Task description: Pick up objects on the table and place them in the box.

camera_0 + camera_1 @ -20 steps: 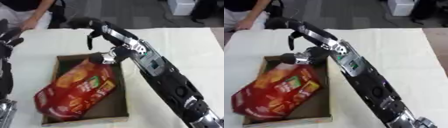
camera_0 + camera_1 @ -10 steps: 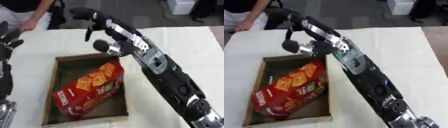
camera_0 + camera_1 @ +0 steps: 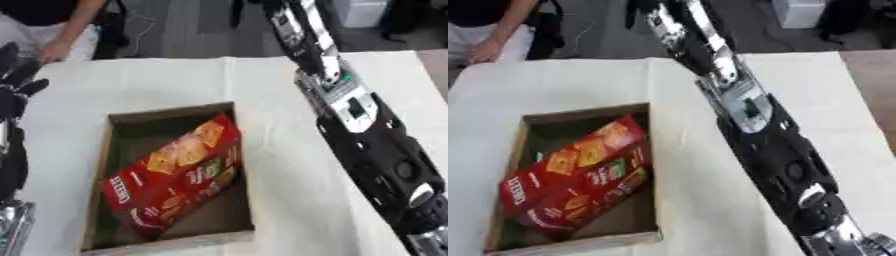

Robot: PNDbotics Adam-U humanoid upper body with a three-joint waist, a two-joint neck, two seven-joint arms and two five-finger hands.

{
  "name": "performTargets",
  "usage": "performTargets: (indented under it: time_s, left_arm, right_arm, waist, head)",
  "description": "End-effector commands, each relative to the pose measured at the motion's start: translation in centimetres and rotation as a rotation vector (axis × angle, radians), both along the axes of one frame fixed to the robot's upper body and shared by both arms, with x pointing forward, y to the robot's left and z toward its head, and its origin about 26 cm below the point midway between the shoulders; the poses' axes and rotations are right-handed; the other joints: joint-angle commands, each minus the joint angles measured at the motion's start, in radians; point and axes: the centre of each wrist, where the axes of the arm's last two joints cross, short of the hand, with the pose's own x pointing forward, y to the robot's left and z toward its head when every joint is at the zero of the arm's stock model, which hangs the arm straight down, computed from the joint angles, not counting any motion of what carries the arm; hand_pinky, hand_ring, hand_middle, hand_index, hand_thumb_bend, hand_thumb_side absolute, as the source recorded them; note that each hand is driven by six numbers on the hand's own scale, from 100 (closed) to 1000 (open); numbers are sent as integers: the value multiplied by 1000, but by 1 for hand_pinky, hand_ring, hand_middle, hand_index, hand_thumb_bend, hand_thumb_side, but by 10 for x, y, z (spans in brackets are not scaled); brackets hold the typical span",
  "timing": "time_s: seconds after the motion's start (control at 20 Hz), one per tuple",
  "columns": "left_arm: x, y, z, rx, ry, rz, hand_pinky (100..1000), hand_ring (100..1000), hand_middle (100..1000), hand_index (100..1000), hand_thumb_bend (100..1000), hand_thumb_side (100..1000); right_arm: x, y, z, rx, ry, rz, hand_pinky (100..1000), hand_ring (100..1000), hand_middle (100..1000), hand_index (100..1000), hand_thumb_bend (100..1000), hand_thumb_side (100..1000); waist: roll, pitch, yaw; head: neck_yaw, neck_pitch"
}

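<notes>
White table, L hand fingers open, empty

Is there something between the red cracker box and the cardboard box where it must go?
Nothing visible: the red cracker box already lies slanted inside the brown cardboard box. The left hand is open at the left edge.

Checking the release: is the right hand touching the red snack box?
Apart. In the left eye view the red snack box lies in the box; the right arm extends past the top edge, hand partly seen.
</notes>
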Motion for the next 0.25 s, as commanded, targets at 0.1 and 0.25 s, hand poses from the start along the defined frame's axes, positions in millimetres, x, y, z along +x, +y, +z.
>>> performTargets:
  time_s: [0.1,0.25]
  left_arm:
    - [1,3,10,23,-34,1,796,877,933,925,100,1000]
    - [4,1,17,31,-55,-12,784,877,934,924,100,1000]
  right_arm:
    - [-12,-31,25,104,-54,-108,458,842,848,875,100,778]
    - [-19,-54,28,179,-60,-182,479,845,851,878,100,763]
  waist:
    - [3,-22,-20]
    - [1,-22,-40]
  head:
    - [28,-5]
    - [57,-13]
